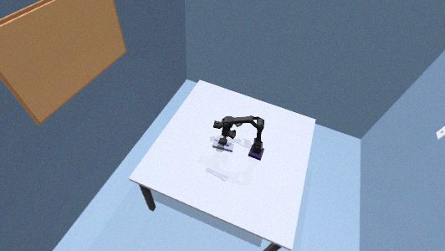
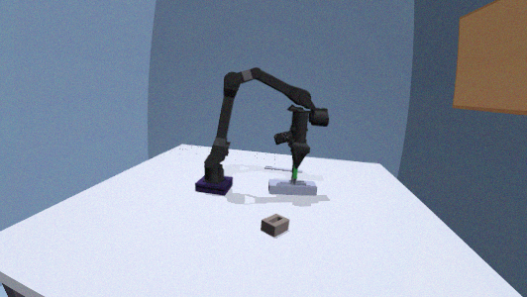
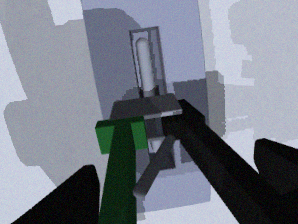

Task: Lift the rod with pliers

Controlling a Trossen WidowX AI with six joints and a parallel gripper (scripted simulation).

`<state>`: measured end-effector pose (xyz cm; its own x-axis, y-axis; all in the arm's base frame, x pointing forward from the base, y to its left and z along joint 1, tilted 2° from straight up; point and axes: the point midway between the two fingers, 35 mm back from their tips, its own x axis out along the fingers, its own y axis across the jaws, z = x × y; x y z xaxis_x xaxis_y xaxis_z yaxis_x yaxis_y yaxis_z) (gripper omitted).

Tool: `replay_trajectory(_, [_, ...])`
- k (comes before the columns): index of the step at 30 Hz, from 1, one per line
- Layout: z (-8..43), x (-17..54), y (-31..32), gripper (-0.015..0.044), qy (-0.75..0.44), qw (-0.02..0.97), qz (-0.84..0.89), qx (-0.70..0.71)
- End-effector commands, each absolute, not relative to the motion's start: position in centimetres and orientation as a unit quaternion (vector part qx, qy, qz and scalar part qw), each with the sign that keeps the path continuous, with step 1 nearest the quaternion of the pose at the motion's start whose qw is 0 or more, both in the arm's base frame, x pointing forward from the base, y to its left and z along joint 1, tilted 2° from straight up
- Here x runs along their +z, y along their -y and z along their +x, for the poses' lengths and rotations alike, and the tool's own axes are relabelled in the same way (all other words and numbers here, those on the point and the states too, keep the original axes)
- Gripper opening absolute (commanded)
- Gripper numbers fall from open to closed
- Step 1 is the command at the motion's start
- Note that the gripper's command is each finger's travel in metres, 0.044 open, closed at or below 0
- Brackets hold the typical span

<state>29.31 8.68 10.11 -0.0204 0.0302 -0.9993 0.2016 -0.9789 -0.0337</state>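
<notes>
Hand (image 1: 223, 140) (image 2: 297, 165) (image 3: 177, 163) partly open, fingers well apart, holding locking pliers (image 2: 294, 174) (image 3: 145, 106) over channel block (image 1: 229, 148) (image 2: 292, 188) (image 3: 185, 45); rod (image 3: 145, 65) in channel, counter (image 1: 176, 155) (image 2: 163, 233) beneath

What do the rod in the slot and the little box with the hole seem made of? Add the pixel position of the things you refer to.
The rod (image 3: 145, 65) looks like smooth metal, perhaps plastic: pale grey, rounded end, soft highlight. The small box (image 2: 269, 228) could be wood or matte plastic: dull brown-grey, with no visible grain.
</notes>
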Motion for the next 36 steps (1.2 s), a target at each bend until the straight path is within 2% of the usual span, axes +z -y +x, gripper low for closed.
replay_trajectory(1, [29.4, 10.5, -8.7, 0.0319, -0.083, 0.061, 0.699, -0.707])
replay_trajectory(36, [29.4, 13.0, -8.8, 0.0319, -0.083, 0.061, 0.699, -0.707])
